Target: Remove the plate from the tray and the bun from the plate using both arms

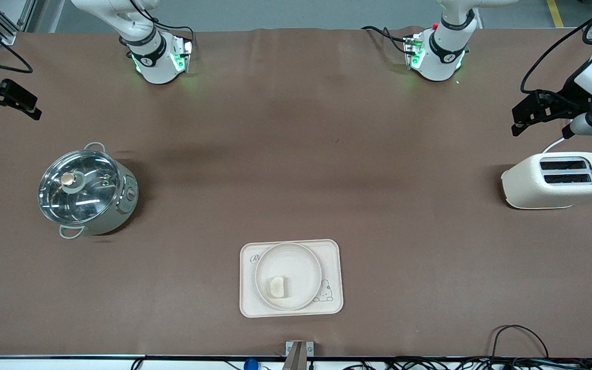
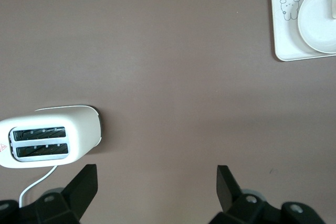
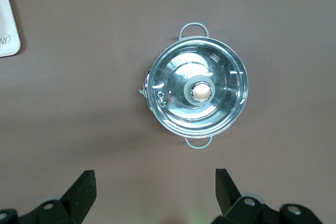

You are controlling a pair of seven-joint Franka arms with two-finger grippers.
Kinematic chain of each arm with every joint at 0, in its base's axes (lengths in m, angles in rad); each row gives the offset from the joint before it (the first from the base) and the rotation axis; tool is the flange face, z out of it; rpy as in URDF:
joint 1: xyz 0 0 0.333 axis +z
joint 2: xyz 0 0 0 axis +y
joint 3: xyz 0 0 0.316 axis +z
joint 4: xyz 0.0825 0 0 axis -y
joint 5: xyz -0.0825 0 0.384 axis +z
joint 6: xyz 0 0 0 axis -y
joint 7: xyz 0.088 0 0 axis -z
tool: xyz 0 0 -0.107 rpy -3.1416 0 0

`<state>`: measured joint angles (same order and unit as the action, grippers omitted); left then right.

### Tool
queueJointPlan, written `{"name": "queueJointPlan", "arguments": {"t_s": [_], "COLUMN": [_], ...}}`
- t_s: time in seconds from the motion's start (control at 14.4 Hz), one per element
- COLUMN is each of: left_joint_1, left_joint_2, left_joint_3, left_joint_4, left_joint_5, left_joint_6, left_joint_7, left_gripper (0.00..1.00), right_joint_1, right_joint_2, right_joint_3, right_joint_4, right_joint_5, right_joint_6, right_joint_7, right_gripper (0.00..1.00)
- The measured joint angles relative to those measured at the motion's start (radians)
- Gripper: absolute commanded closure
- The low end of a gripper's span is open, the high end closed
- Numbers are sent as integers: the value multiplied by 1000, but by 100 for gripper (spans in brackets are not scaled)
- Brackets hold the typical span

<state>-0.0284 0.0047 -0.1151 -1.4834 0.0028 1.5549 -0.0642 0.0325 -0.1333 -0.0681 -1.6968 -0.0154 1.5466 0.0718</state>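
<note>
The round cream plate (image 1: pixel 298 262) sits on the rectangular cream tray (image 1: pixel 333 255) near the table's front-camera edge. The small pale bun (image 1: pixel 277 286) lies in the plate. My left gripper (image 1: pixel 518 121) hangs open and empty above the table at the left arm's end, over the spot just past the toaster (image 1: pixel 555 180). My right gripper (image 1: pixel 29 107) hangs open and empty at the right arm's end, over the table by the pot (image 1: pixel 88 191). The left wrist view shows the tray (image 2: pixel 283 35), plate (image 2: pixel 315 19) and bun (image 2: pixel 333 7) far from its open gripper (image 2: pixel 156 184).
A cream two-slot toaster (image 2: pixel 50 137) with a white cord stands at the left arm's end. A steel pot with a glass lid (image 3: pixel 197 93) stands at the right arm's end, apart from the open right gripper (image 3: pixel 156 184). Cables lie along the front-camera edge.
</note>
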Motion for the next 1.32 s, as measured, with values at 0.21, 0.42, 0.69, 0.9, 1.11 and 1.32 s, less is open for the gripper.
{"name": "queueJointPlan", "arguments": {"t_s": [0.21,0.42,0.69,0.9,1.11,1.32], "left_joint_1": [1,-22,-129,-152,-163,-219], "left_joint_2": [1,51,234,343,439,504], "left_joint_3": [0,-20,-46,-46,-46,-48], "left_joint_4": [2,-9,-16,-15,-17,-19], "left_joint_5": [-1,-53,-64,-64,-68,-69], "left_joint_6": [0,27,190,327,419,518], "left_joint_7": [0,-47,-260,-290,-319,-482], "left_gripper": [0,0,0,0,0,0], "right_joint_1": [21,103,219,296,305,325], "right_joint_2": [112,304,563,771,940,1060], "right_joint_3": [57,91,127,128,127,128], "right_joint_4": [-1,-1,56,241,382,460], "right_joint_5": [228,404,470,470,470,469], "right_joint_6": [148,422,734,823,920,995], "right_joint_7": [62,100,179,319,336,335], "right_gripper": [0,0,0,0,1,10]}}
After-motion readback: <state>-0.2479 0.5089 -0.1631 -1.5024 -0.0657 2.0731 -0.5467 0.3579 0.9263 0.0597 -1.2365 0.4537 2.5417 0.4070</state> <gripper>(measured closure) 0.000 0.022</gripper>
